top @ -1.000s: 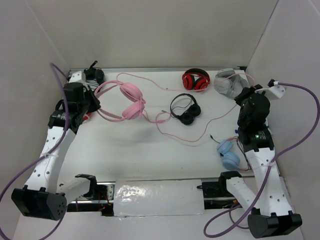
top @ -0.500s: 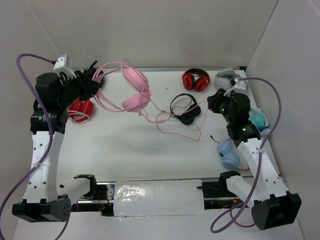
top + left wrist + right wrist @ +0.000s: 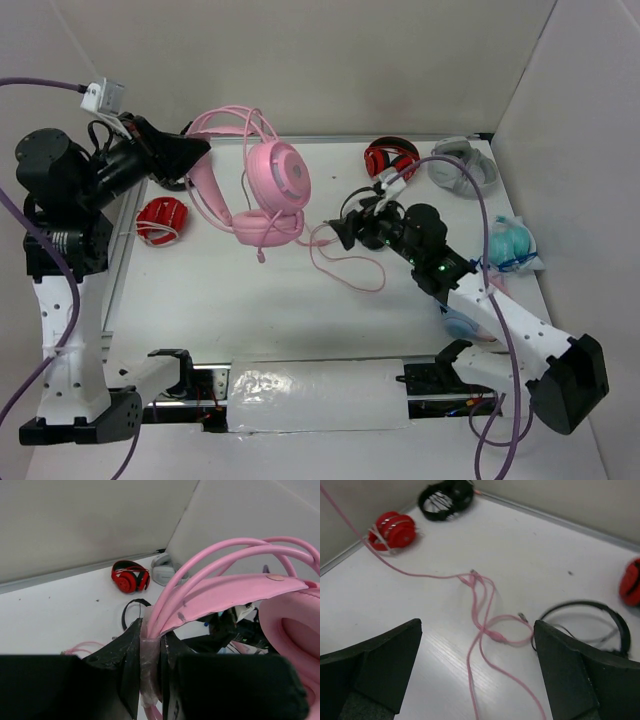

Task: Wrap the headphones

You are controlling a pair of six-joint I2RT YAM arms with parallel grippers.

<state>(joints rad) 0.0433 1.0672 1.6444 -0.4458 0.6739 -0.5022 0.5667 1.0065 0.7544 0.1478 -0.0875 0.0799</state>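
Raised higher since a second ago, the headphones [image 3: 268, 190] hang at 11 o'clock from the left gripper [image 3: 192, 150] pinched on their headband, while the right gripper [image 3: 343, 233], jaws apart, nears the slack cable [image 3: 492, 635], which may snag black headphones [image 3: 580, 602] at its 3 o'clock.

Each arm is built of white tubular links joined by chunky black motor housings, on a black base block. The left arm [image 3: 60, 330], at nine o'clock of the table [image 3: 250, 320], has a purple cable [image 3: 40, 84] running into a small white connector box [image 3: 105, 95]. The right arm [image 3: 500, 315], at four o'clock, has a second purple cable [image 3: 486, 215] and a green light [image 3: 440, 268]. The left hand [image 3: 152, 640] and right hand [image 3: 477, 630] have matte black, wedge-shaped fingers [image 3: 375, 665].
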